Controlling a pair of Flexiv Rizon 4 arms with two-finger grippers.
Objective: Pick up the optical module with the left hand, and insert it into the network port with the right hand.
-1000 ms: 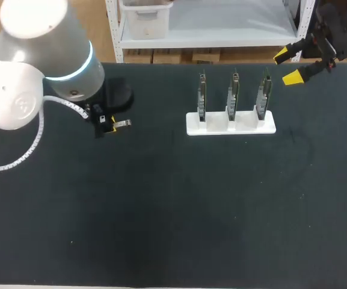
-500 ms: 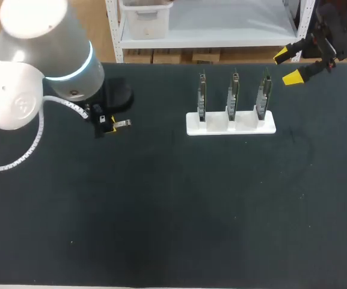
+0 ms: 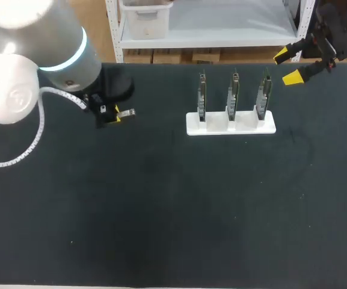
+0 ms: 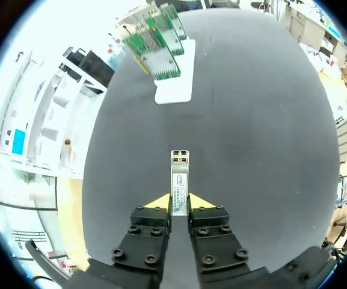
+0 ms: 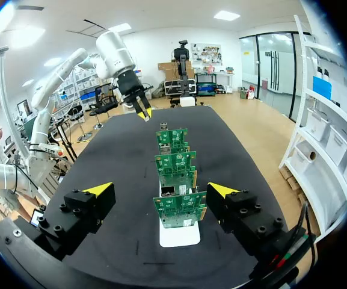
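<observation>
So the left gripper (image 4: 179, 201) has its two yellow-tipped fingers pinched nearly together on the optical module (image 4: 180, 173), one from each side. The module is a slim, boxy metal stick with a pale label along its top and a squarish silver end, and most of it pokes out ahead of the fingers. It sits over the far left part of the table (image 3: 161, 211), which is covered in a matte black, slightly speckled mat. The module is clear of the mat. The left arm (image 3: 17, 99) is smooth rounded white and grey, with a glowing blue ring and a ribbed white cable looping off it.

Well apart from the module, to its right, is a flat white base (image 3: 230, 124), a plain rectangular block. Three thin green circuit boards (image 3: 234, 95) stand upright in it in a row, edge-on from the head view. From the right wrist they're lined up one behind the other, and the nearest has a small silvery port (image 5: 169, 191) at its upper edge.

The right gripper (image 3: 288, 66) is at the far right edge of the table, just beside the boards. Its blocky black fingers are spread wide with nothing in them.
</observation>
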